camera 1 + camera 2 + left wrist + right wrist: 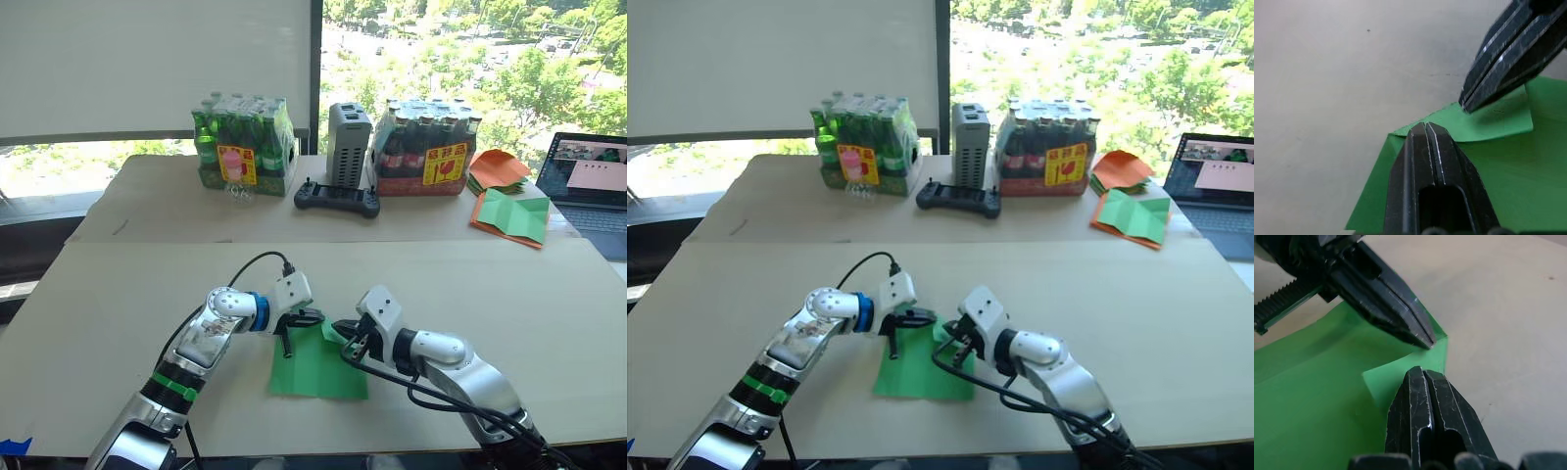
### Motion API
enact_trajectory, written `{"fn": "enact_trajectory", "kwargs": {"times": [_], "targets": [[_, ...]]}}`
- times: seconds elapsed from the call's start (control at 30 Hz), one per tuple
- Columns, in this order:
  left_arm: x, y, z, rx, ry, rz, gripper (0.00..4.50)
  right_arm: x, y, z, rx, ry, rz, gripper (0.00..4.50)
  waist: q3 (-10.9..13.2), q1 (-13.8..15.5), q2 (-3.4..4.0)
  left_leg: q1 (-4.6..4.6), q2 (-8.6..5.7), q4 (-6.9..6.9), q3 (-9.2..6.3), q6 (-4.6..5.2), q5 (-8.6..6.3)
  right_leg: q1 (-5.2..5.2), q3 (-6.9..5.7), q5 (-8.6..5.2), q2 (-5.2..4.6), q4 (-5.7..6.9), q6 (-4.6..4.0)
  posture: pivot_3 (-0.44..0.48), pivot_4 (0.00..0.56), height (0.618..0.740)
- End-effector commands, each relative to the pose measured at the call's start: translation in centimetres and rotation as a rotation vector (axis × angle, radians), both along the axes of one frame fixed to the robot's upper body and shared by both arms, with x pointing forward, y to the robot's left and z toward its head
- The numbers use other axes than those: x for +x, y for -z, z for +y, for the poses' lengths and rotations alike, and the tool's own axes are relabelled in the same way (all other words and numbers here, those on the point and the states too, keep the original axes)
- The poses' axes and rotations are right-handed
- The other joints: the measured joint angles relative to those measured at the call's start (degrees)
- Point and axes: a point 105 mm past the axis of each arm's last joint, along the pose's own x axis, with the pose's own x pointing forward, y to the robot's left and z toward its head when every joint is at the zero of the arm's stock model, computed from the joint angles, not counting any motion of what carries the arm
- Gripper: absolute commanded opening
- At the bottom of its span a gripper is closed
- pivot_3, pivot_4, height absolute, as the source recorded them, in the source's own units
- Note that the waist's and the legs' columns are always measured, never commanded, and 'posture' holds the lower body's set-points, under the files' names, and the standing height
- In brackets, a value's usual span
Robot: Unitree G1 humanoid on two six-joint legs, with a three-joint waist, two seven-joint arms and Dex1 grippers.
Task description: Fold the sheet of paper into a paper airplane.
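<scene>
At the near edge of the pale worktop (509, 294), the left end effector (1425, 128) and the right end effector (1421, 372) meet tip to tip over the far corner of the sheet of paper (318, 367). Each has its fingers pressed together with no gap, and neither visibly pinches the paper; both tips seem to bear down on a small triangular flap turned over at that corner. The rest of the sheet lies flat beneath the two arms.

The thin sheet could slide or buckle if either tip pushes sideways, and the crease would then run crooked, since nothing else pins the paper. The flap may also spring open once the pressure lifts. With the tips this close, they could knock each other.

Whether the tips truly touch the paper is hard to judge. The arms cover parts of the far end of the sheet, and its crease lines are hard to make out.
</scene>
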Motion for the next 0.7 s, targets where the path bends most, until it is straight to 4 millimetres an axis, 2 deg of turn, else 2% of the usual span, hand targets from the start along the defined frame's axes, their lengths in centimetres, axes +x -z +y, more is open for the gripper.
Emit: {"fn": "enact_trajectory", "kwargs": {"times": [0.03, 0.2, 0.33, 0.37, 0.43, 0.6, 0.63, 0.7], "targets": [[-0.1, -2.4, 2.1, -0.078, -0.099, -0.03, 0.0, -0.2, 0.1, 0.2, -0.013, -0.03, -0.019, 0.04, 0.0, -0.2, 0.0, 0.0, 0.01, -0.02, 0.0, -0.01, 0.0, -0.02, 0.0, 0.0, 0.01, 0.0, 0.0, 0.0, 0.15, 0.678], [-1.3, -2.2, 5.4, -0.169, -0.249, 0.053, 0.0, -0.8, 1.4, -0.1, -0.039, -0.031, 0.016, 0.04, 0.0, -0.1, 0.02, 0.02, 0.01, -0.07, 0.0, -0.01, 0.0, -0.05, 0.04, 0.0, 0.01, 0.0, 0.0, 0.0, 0.15, 0.678], [-1.9, -1.2, 6.4, -0.292, -0.342, 0.151, 0.0, -0.8, 1.5, 0.1, -0.039, -0.038, 0.016, 0.04, 0.0, 0.2, 0.02, 0.07, 0.01, -0.04, 0.0, -0.02, 0.01, 0.02, 0.03, 0.0, 0.0, 0.0, 0.0, 0.0, 0.15, 0.678], [-1.9, -1.1, 6.6, -0.317, -0.364, 0.166, 0.53, -0.8, 1.5, 0.1, -0.04, -0.039, 0.015, 0.0, 0.0, 0.2, 0.02, 0.09, 0.0, -0.04, 0.0, -0.02, 0.01, 0.04, 0.03, 0.0, 0.0, 0.0, 0.0, 0.0, 0.15, 0.678], [-2.4, -0.9, 6.2, -0.391, -0.358, 0.228, 1.17, -0.8, 1.6, 0.2, -0.037, -0.041, 0.018, 0.0, 0.0, 0.2, 0.02, 0.09, 0.0, -0.03, -0.01, -0.02, 0.01, 0.06, 0.02, 0.0, 0.0, -0.01, 0.0, 0.0, 0.15, 0.678], [-2.1, -0.1, 5.7, -0.476, -0.396, 0.327, 2.87, -0.6, 1.4, 0.3, -0.046, -0.046, 0.002, 0.0, 0.0, 0.1, 0.02, 0.1, 0.0, -0.04, -0.01, -0.04, 0.01, 0.06, 0.03, 0.0, 0.0, 0.0, 0.0, 0.0, 0.15, 0.678], [-2.1, 0.4, 5.6, -0.487, -0.404, 0.353, 3.15, -0.6, 1.4, 0.4, -0.045, -0.046, 0.001, 0.0, 0.0, 0.1, 0.02, 0.1, 0.01, -0.04, -0.01, -0.04, 0.01, 0.06, 0.03, 0.0, 0.0, 0.0, -0.01, 0.0, 0.15, 0.678], [-2.1, 0.9, 5.5, -0.502, -0.415, 0.385, 3.15, -0.6, 1.3, 0.5, -0.043, -0.046, -0.001, 0.0, 0.0, 0.1, 0.02, 0.11, 0.01, -0.05, -0.01, -0.04, 0.01, 0.06, 0.03, 0.0, 0.0, 0.0, -0.01, 0.0, 0.15, 0.678]]}}
